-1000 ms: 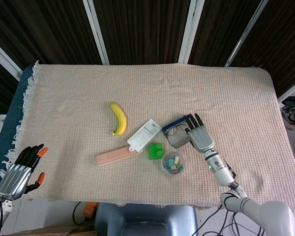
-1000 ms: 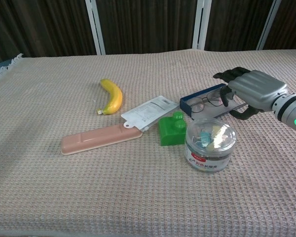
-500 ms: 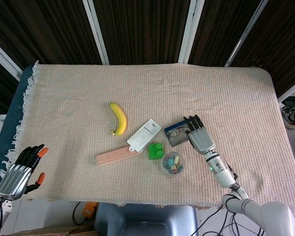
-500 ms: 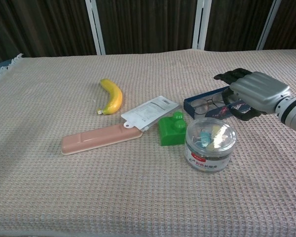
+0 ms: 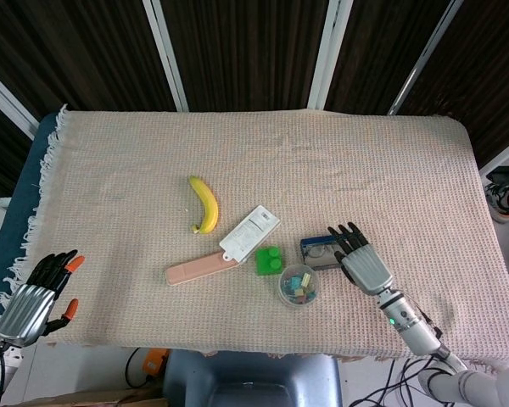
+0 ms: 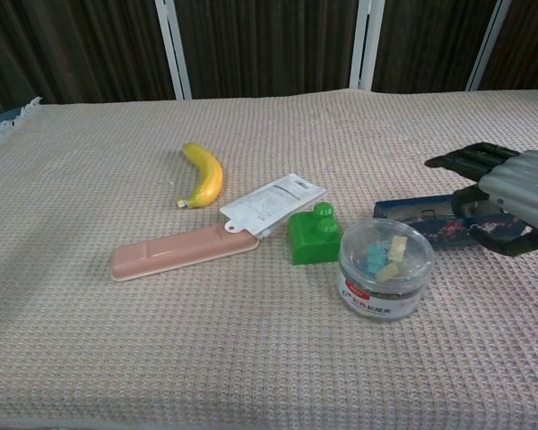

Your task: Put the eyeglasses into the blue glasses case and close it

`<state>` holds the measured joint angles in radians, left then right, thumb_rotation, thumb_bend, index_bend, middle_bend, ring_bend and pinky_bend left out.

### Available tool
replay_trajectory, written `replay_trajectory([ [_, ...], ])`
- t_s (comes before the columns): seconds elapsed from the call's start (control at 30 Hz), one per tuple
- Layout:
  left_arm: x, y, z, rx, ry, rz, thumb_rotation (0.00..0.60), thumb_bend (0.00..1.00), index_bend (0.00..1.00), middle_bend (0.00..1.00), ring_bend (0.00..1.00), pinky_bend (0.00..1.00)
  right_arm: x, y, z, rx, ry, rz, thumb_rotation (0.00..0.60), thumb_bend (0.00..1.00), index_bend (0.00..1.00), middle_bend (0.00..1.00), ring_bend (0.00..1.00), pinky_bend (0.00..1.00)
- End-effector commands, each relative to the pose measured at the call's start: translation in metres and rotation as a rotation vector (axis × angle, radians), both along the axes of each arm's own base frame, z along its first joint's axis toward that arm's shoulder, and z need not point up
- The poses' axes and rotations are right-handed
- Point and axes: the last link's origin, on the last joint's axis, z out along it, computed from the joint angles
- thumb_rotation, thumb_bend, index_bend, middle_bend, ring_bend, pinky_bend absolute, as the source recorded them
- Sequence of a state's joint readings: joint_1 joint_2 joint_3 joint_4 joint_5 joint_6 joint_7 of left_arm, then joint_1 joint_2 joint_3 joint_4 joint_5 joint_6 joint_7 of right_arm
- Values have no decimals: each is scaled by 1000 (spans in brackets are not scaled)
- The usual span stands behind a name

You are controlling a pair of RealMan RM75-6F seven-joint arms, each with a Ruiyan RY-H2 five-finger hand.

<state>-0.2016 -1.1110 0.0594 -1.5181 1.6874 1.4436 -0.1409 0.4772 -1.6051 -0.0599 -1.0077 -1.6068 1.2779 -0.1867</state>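
Observation:
The blue glasses case (image 5: 320, 250) (image 6: 419, 220) lies flat on the cloth beside the clip tub, and its lid is still partly open. The eyeglasses still show partly inside it. My right hand (image 5: 365, 264) (image 6: 509, 193) grips the case's right end, with its fingers (image 6: 467, 161) stretched over the top and the thumb curled against the near side. My left hand (image 5: 32, 293) hangs off the table's near left corner, fingers apart and holding nothing; the chest view does not show it.
A clear round tub of clips (image 5: 298, 284) (image 6: 385, 269) stands just left of the case. A green block (image 5: 268, 259) (image 6: 312, 235), a white packet (image 5: 250, 231), a pink case (image 5: 202, 268) and a banana (image 5: 204, 203) lie further left.
The right hand has pulled back toward the near right, and the blue case has slid with it. The open lid has partly closed and the eyeglasses are still partly in sight. The left hand stayed put.

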Motion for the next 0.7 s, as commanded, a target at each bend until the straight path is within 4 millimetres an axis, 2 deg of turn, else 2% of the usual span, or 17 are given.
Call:
replay_trajectory([
  [0.03, 0, 0, 0, 0, 1, -1, 600, 460, 0, 0, 0, 72, -7, 19, 8, 20, -1, 1, 600, 664, 726, 151, 0, 0],
  [0.17, 0, 0, -1, 0, 2, 1, 600, 460, 0, 0, 0, 72, -5, 22, 15, 18, -40, -9, 600, 664, 726, 151, 0, 0],
  [0.33, 0, 0, -1, 1, 3, 1, 600, 459, 0, 0, 0, 72, 1, 16, 18, 17, -85, -43, 600, 664, 726, 151, 0, 0],
  [0.7, 0, 1, -1, 0, 6, 4, 600, 460, 0, 0, 0, 73, 9, -9, 12, 43, -163, -176, 600, 664, 726, 151, 0, 0],
])
